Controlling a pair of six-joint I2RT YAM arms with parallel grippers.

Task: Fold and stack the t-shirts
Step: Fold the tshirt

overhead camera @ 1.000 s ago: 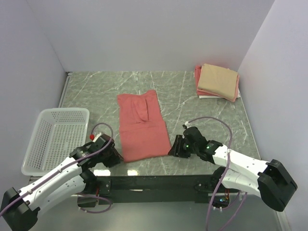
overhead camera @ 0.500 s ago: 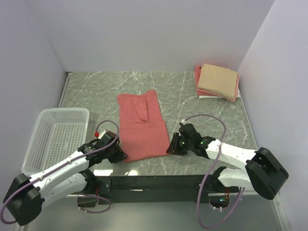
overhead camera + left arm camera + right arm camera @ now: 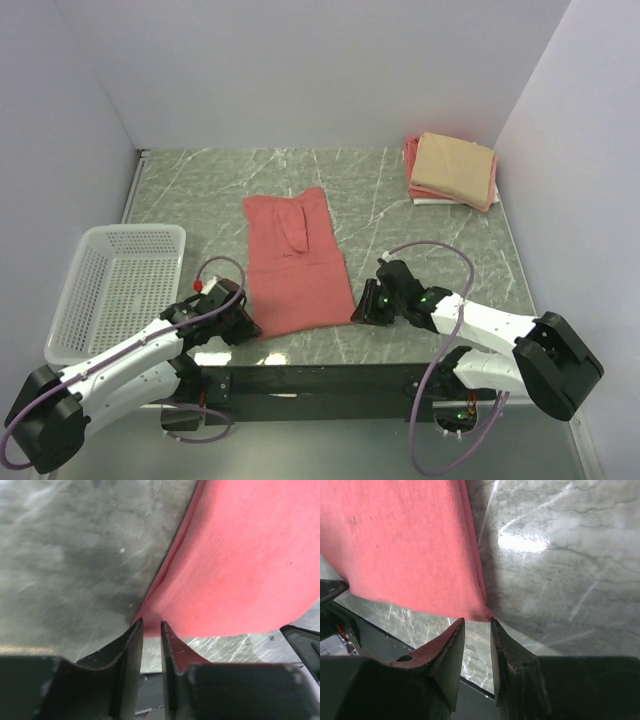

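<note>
Left pincer and right pincer had narrowed to slits at the 7 and 5 o'clock corners of the salmon-red t-shirt lying mid-counter; whether they had caught cloth could not be told, and so shallow a bite could slip on lifting.

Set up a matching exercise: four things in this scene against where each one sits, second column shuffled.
Things
1. salmon-red t-shirt
2. tan t-shirt
3. white mesh basket
4. right gripper

Places
A. folded, on top of the pink t-shirt in the far right corner
B. at the left edge of the table
C. lying lengthways in the middle of the table
D. at the near right corner of the salmon-red t-shirt

Pairs: 1-C, 2-A, 3-B, 4-D
</note>
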